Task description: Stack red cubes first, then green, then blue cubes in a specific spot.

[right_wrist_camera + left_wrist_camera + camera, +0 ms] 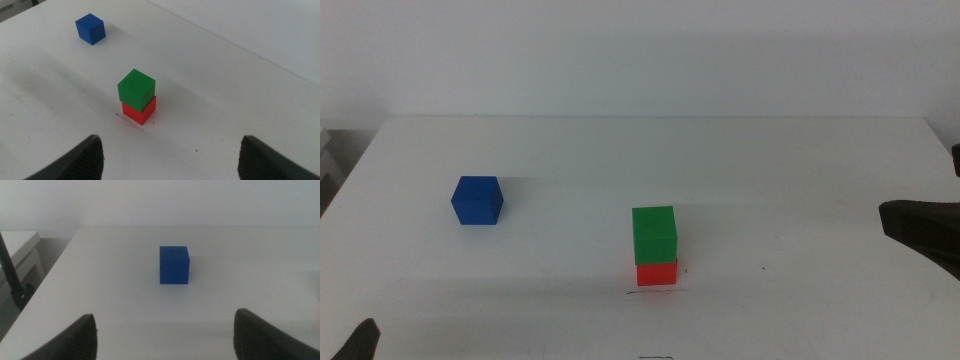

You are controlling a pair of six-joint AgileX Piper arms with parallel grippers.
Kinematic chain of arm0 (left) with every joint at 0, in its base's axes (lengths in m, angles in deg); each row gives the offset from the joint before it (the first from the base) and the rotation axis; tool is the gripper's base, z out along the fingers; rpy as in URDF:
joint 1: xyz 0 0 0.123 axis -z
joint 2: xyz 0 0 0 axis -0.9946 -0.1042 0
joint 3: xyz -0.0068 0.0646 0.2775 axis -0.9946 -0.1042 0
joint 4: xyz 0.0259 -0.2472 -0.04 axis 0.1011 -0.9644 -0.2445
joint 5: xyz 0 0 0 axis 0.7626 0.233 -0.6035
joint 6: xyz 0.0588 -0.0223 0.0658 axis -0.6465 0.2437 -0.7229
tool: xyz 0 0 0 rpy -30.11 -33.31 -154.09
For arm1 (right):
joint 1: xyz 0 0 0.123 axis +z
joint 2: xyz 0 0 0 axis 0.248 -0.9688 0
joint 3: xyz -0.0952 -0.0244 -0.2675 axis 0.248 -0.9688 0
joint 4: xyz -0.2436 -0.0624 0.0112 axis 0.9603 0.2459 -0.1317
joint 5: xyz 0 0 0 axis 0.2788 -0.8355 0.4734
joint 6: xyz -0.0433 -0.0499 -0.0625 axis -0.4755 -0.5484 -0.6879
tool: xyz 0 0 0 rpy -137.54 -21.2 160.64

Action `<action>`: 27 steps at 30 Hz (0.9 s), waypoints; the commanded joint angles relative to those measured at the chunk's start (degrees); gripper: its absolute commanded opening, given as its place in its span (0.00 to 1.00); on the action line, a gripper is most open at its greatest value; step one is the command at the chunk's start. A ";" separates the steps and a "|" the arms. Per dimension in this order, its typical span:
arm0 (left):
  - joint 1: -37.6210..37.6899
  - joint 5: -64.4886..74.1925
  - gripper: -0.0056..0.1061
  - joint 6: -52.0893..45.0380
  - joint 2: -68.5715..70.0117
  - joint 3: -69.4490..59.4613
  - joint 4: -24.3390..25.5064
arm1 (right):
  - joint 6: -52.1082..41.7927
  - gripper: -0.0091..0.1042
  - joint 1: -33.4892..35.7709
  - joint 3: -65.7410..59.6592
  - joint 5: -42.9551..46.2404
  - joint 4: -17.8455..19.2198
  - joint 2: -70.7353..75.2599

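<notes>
The green cube sits on the red cube near the table's middle, the red one on the spot marked by a thin dark scribbled line and a tiny dot. The stack also shows in the right wrist view, green over red. The blue cube stands alone at the left. My left gripper is open and empty, short of the blue cube, and one of its fingers shows at the bottom left corner. My right gripper is open and empty, well right of the stack.
The white table has its far edge against a pale wall. Its left edge runs close beside the blue cube, with a dark cable and a pale shelf beyond it. One finger of the right gripper reaches in from the right side.
</notes>
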 commanded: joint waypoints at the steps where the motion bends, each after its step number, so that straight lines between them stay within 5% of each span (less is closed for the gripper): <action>1: 0.15 -4.34 0.89 0.18 1.43 0.09 -0.60 | -0.49 0.90 -0.44 1.35 3.85 1.44 0.14; 13: -7.77 -4.34 0.89 0.18 1.46 0.15 -0.60 | -0.49 0.90 -0.44 1.35 3.85 1.35 0.14; 27: -6.52 40.05 0.89 -0.07 -40.40 46.45 -0.62 | -0.49 0.90 -0.44 1.35 3.85 1.22 0.14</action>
